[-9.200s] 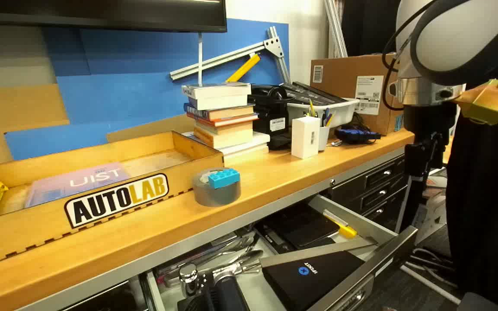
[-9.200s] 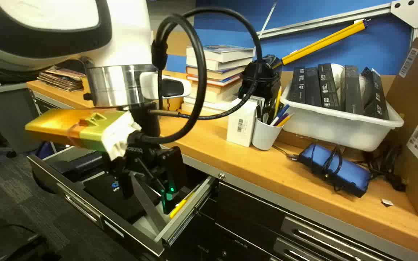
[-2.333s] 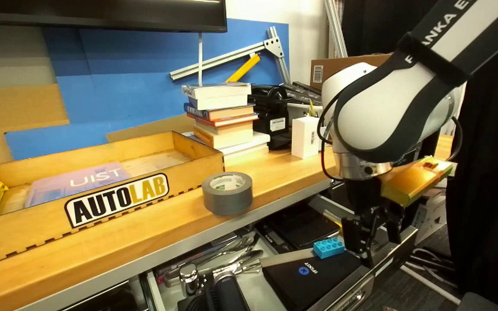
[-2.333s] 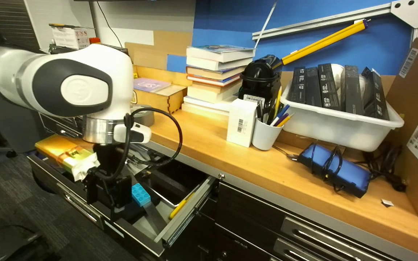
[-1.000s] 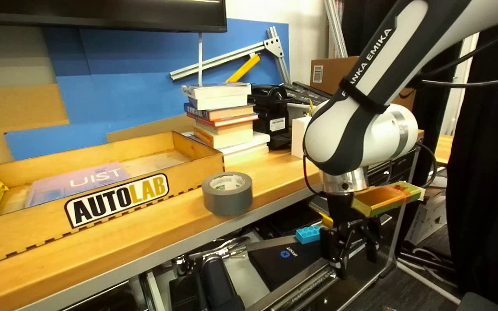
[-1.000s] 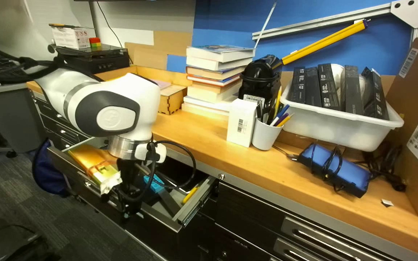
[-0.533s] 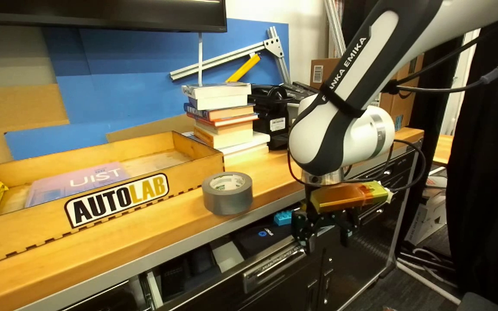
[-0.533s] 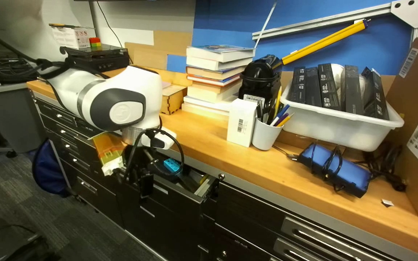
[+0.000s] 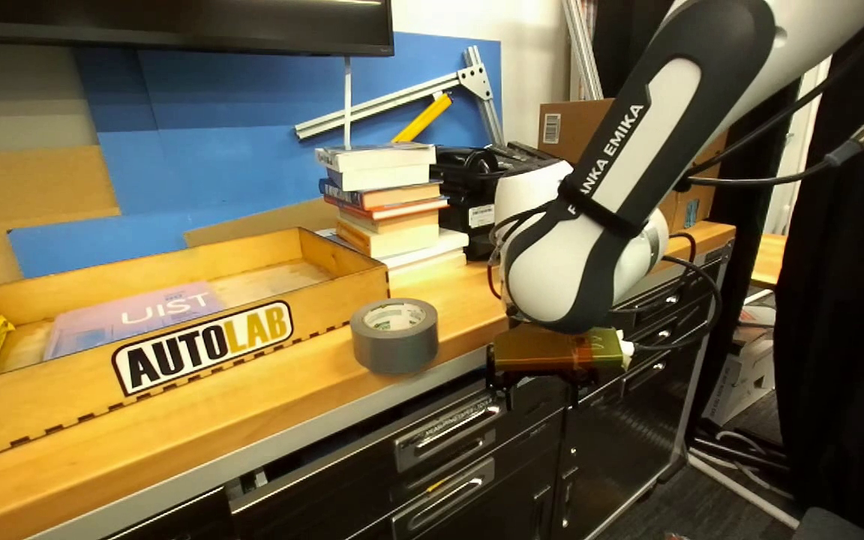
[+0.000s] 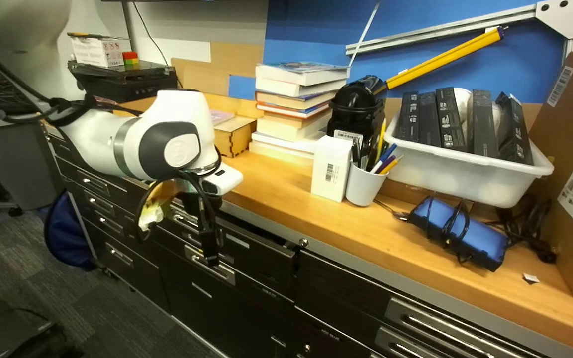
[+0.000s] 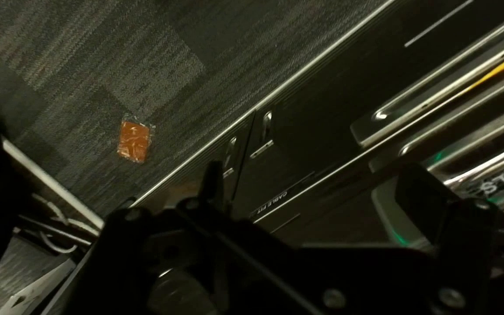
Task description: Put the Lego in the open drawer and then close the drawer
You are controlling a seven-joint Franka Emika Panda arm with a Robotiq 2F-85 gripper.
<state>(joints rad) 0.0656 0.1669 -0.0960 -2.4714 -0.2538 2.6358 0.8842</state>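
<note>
The drawer [image 9: 327, 474] is pushed in almost flush, with a narrow dark gap along its top edge; its front also shows in an exterior view [image 10: 261, 258]. Its bar handle [image 9: 456, 431] faces outward. The Lego is out of view; the drawer's inside is hidden under the worktop. My gripper [image 9: 542, 394] is just in front of the drawer front, right of the handle in that view, fingers pointing down. In the wrist view my gripper [image 11: 317, 183] has its fingers wide apart with nothing between them. Whether it touches the drawer front I cannot tell.
The grey tape roll [image 9: 394, 337] stands near the worktop's front edge beside the wooden tray [image 9: 342, 292]. A lower drawer [image 9: 443, 495] with a yellow item on its handle is below. A white bin [image 10: 465, 174] and pen cup [image 10: 364, 185] stand on the worktop.
The Lego went from the tape roll into the drawer. Over the last second the drawer slid inward, carrying the Lego out of sight, while my open gripper moved with its front.
</note>
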